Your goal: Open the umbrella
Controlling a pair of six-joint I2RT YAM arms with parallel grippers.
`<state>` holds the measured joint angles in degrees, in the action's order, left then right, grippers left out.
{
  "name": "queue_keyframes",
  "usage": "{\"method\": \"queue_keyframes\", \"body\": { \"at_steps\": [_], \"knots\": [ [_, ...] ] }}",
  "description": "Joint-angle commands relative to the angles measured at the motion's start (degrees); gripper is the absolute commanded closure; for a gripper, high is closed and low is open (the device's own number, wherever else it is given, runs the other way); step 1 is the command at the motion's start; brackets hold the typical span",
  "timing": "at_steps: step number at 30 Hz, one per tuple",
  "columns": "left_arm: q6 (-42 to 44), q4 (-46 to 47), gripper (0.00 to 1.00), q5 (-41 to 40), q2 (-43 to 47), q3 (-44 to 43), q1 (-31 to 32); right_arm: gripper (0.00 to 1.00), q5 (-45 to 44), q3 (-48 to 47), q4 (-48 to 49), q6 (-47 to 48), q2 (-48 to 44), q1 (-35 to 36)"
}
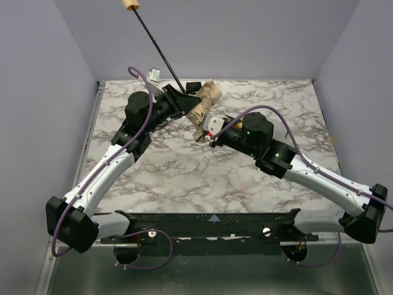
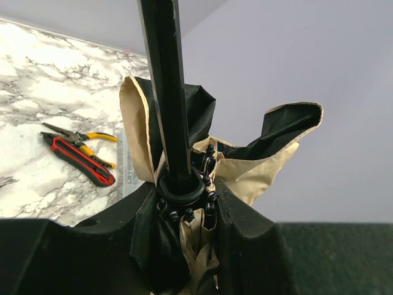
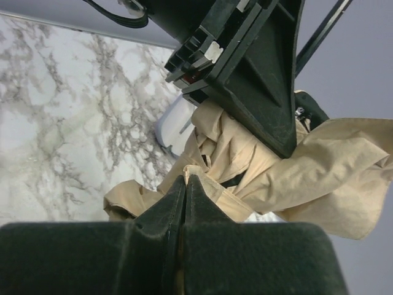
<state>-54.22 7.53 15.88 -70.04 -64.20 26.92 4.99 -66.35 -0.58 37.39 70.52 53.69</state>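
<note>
Umbrella (image 1: pixel 207 98) shaft (image 1: pixel 158 50) points up-away from left hand (image 2: pixel 184 200), clamped on its runner; right hand (image 3: pixel 185 187) closed at canopy, nearer the fabric; pinch unclear.

I see umbrella (image 3: pixel 295 166) cloth up close: thin tan fabric, matt, crumpled & creased; lining black w/ slight sheen. Its shaft (image 2: pixel 166 92) looks glossy black, smooth. My right fingers (image 3: pixel 123 252) are matt black, fine-grained, rough-ish plastic. Table (image 1: pixel 184 178): marble-look, smooth, low gloss. Pliers (image 2: pixel 83 158): yellow handles, shiny plastic.
</note>
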Motion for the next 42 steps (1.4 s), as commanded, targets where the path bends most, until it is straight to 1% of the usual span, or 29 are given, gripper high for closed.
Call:
{"method": "queue_keyframes", "body": {
  "at_steps": [1,6,11,13,14,16,20,24,28,29,33,36,38,42],
  "knots": [
    [-2.1,6.1,1.00,-0.8,0.3,-3.3,0.9,1.00,7.7,0.9,-6.0,-6.6,0.6,1.1],
    [-2.1,6.6,1.00,-1.2,-0.5,-3.9,1.0,1.00,13.5,1.8,-5.5,-11.9,0.2,1.1],
    [-1.8,6.6,1.00,-0.9,-0.4,-3.8,1.0,1.00,14.8,1.1,-5.7,-13.0,0.5,1.1],
    [-1.1,6.7,1.00,-0.6,-0.1,-3.6,0.9,0.99,15.3,0.0,-7.3,-13.5,0.5,1.1],
    [-0.5,6.7,1.00,-0.3,0.0,-3.4,0.9,0.87,15.0,-0.7,-7.9,-14.4,0.4,1.1],
    [0.8,7.2,1.00,0.4,0.5,-2.8,0.8,0.73,12.3,-1.8,-7.7,-17.4,-0.1,1.1],
    [2.3,8.3,1.00,2.6,1.1,-1.3,0.1,0.57,8.6,-3.3,-8.1,-19.6,-1.9,0.9],
    [5.2,9.6,1.00,5.1,1.3,-0.7,-0.5,0.46,6.9,-4.7,-8.8,-20.2,-3.8,-0.2],
    [7.1,10.8,1.00,8.1,1.1,-0.3,-1.3,0.44,3.9,-8.1,-8.9,-21.1,-4.5,-2.2],
    [8.1,11.1,1.00,8.8,1.2,-0.2,-1.3,0.42,2.9,-9.1,-9.0,-21.8,-4.4,-3.0],
    [13.0,13.2,1.00,13.5,1.8,1.4,-1.3,0.38,1.2,-13.9,-8.8,-28.2,-2.9,-8.5],
    [17.8,14.1,1.00,19.5,1.8,2.0,-1.3,0.36,1.8,-16.5,-8.8,-33.4,-1.8,-12.2],
    [21.3,14.6,1.00,25.2,1.5,2.2,-1.3,0.35,2.9,-17.3,-8.9,-35.2,-1.4,-13.1],
    [27.3,14.7,1.00,32.4,1.2,2.6,-1.0,0.34,6.6,-17.9,-9.1,-37.1,-0.6,-13.4]
  ]
}}
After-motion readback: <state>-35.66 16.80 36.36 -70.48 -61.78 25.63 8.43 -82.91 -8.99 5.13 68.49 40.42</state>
